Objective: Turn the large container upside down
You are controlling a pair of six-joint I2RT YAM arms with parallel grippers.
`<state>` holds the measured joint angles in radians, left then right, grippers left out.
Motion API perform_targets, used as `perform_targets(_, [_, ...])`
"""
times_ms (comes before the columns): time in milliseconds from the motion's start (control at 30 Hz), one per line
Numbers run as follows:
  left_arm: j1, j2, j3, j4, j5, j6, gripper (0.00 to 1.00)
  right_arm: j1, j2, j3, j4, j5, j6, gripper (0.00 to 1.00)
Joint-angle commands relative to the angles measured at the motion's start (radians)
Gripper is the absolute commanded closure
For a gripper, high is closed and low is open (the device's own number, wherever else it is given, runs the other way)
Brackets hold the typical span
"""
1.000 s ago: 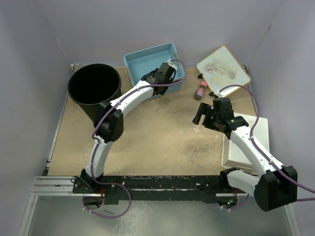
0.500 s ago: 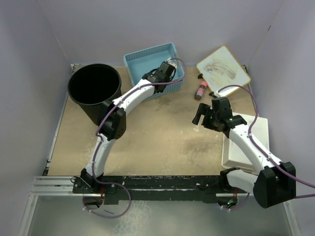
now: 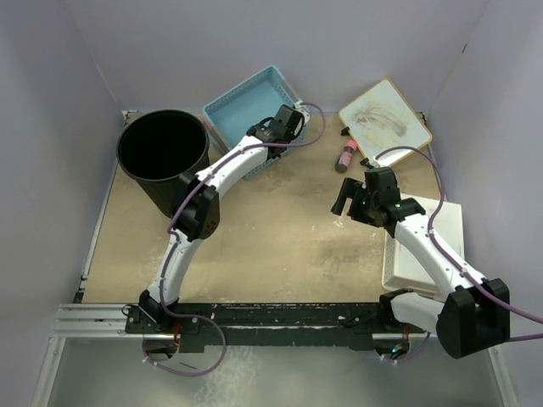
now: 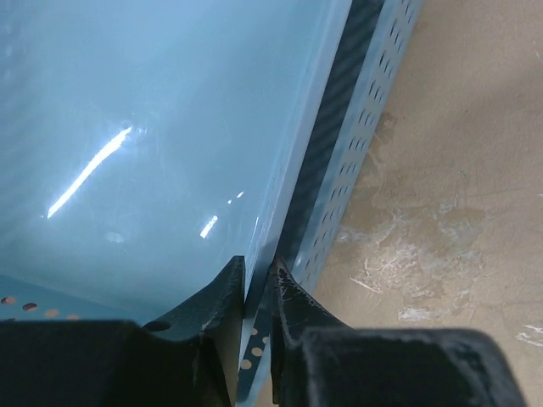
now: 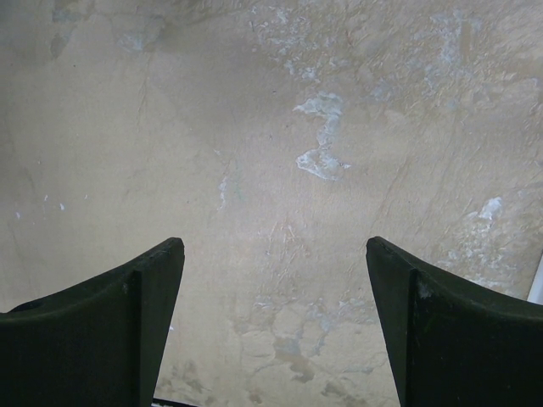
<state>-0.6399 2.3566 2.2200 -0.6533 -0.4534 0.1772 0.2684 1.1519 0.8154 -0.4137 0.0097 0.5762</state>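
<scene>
The large container, a tall black bucket (image 3: 163, 157), stands upright with its mouth up at the far left of the table. My left gripper (image 3: 288, 119) is well to its right, not touching it. It is shut on the side wall of a light-blue perforated basket (image 3: 246, 106), which sits tilted and askew. In the left wrist view the jaws (image 4: 257, 284) pinch that thin blue wall (image 4: 153, 127). My right gripper (image 3: 341, 197) is open and empty over bare table at mid right; its wrist view (image 5: 276, 254) shows only tabletop between the fingers.
A small whiteboard (image 3: 384, 121) lies at the back right, with a pink bottle (image 3: 346, 155) beside it. A white rectangular basket (image 3: 450, 229) lies at the right edge under the right arm. Grey walls enclose the table on three sides.
The light-blue basket has turned and tipped up in my left gripper, its far right corner swinging left and back. The bucket and the right arm have not moved.
</scene>
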Motion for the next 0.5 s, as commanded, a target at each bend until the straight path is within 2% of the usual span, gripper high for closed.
perform_targets(0, [0.008,-0.034,0.046,0.03,-0.003,0.037,1.0,0.002,-0.015,0.023,-0.009,0.017,0.003,0.1])
perform_targets(233, [0.0,-0.139,0.098,0.033,-0.018,0.051,1.0,0.002,-0.013,0.03,0.001,0.029,0.01,0.11])
perform_targets(467, [-0.066,-0.287,0.104,0.056,-0.011,0.072,1.0,0.002,-0.025,0.033,0.006,0.042,0.024,0.11])
